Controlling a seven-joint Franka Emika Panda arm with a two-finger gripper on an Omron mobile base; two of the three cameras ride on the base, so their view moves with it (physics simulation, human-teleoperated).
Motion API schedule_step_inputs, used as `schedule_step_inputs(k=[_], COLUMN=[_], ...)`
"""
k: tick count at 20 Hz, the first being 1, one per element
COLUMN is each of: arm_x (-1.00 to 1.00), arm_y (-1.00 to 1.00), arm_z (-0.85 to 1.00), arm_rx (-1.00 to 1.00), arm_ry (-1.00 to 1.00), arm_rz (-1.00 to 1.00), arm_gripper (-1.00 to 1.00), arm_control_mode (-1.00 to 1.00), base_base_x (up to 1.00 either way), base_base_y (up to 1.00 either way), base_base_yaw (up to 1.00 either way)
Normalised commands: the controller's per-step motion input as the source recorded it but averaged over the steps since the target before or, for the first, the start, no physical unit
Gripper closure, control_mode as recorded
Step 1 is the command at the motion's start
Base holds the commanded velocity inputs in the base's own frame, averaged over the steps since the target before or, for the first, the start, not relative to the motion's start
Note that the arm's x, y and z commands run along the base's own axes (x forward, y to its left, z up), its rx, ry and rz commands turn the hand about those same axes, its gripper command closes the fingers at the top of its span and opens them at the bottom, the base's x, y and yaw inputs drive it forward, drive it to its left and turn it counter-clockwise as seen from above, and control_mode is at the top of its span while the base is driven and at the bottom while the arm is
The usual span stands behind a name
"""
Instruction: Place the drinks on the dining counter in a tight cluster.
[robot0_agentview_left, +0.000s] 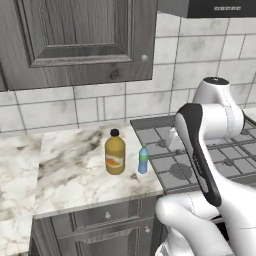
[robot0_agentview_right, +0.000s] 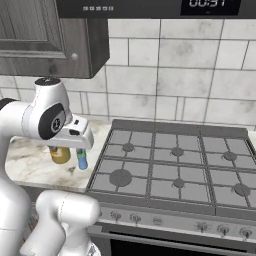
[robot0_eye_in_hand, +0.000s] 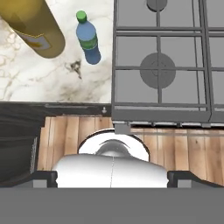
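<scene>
Two drinks stand upright on the marble worktop (robot0_agentview_left: 70, 172) beside the stove: a taller amber bottle (robot0_agentview_left: 115, 152) (robot0_agentview_right: 60, 154) (robot0_eye_in_hand: 33, 26) with a black cap, and right of it a small slim light-blue bottle (robot0_agentview_left: 143, 160) (robot0_agentview_right: 82, 160) (robot0_eye_in_hand: 88, 39). They stand a little apart. My gripper (robot0_eye_in_hand: 112, 180) hangs above the worktop's front edge, pointing down, its jaws wide open and holding nothing. Both bottles lie well beyond it at the top of the hand view. The dining counter is out of view.
A grey gas stove (robot0_agentview_left: 200, 155) (robot0_agentview_right: 175, 165) (robot0_eye_in_hand: 166, 65) adjoins the worktop on the right. A tiled wall and a dark upper cabinet (robot0_agentview_left: 75, 40) rise behind. Grey drawers (robot0_agentview_left: 100, 220) sit under the worktop, with wooden floor (robot0_eye_in_hand: 183, 144) below.
</scene>
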Motion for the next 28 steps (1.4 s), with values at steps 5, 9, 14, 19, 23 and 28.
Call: schedule_step_inputs(k=[5, 9, 14, 19, 23, 28], arm_x=[0.00, 0.18, 0.45, 0.57, 0.53, 0.38], arm_y=[0.00, 0.65, 0.96, 0.92, 0.71, 0.18], arm_z=[0.00, 0.00, 0.00, 0.20, 0.20, -0.01], arm_rx=[0.00, -0.02, 0.00, 0.11, 0.14, 0.00], arm_ry=[0.00, 0.00, -0.03, -0.09, -0.04, 0.00], arm_rz=[0.00, 0.00, 0.08, 0.29, 0.26, 0.09], arm_gripper=[-1.00, -1.00, -1.00, -1.00, -1.00, -1.00], arm_control_mode=[1.00, -1.00, -1.00, -1.00, -1.00, -1.00], base_base_x=[0.00, 0.00, 0.00, 0.00, 0.00, 0.00], base_base_y=[0.06, 0.09, 0.00, 0.00, 0.00, 0.00], base_base_yaw=[0.00, 0.00, 0.00, 0.00, 0.00, 0.00])
